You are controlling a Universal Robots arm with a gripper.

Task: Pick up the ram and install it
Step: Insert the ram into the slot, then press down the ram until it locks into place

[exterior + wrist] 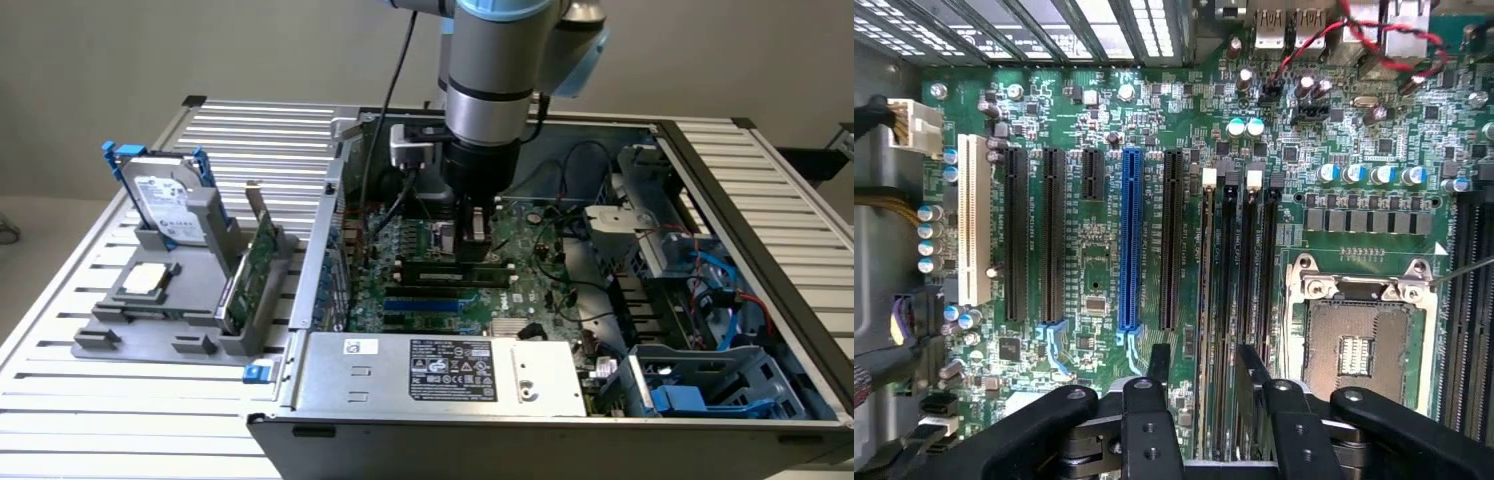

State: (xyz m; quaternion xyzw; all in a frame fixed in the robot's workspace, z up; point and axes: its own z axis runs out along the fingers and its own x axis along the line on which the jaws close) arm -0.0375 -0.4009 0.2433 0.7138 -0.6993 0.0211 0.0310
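Starting far to the exterior view's left of the blue slot (427,300): a grey stand (174,335) outside the case (441,375), carrying a hard drive (163,205) and a green card (260,265). Not part of the work now, by the look of it.

Moving right, to the blue slot (1131,240) itself on the motherboard (1094,270): empty, as are the black slots on both sides of it.

Just to the right of the blue slot in the wrist view: the ram (1206,300), seen edge-on, standing in the first of the memory slots. In the exterior view, found as a long dark stick (447,268) lying along the board just behind the blue slot, directly under the arm.

Around it: the gripper (1204,358), jaws apart, one fingertip (1159,358) on the side toward the blue slot and the other on the far side. No contact visible between the pads and the ram; a gap on each side, so nothing clamped. In the exterior view, the gripper (475,255) hanging straight down over the same place, low inside the case.

Further right of the blue slot: the open processor socket (1359,350), untouched.

As a judgement: picking up done, and placing in the slot done too, since the ram stands there without being held. Not possible to tell whether it is pressed fully home or whether the white latches (1209,180) at the slot end have closed on it. Possibly left: only the final seating.
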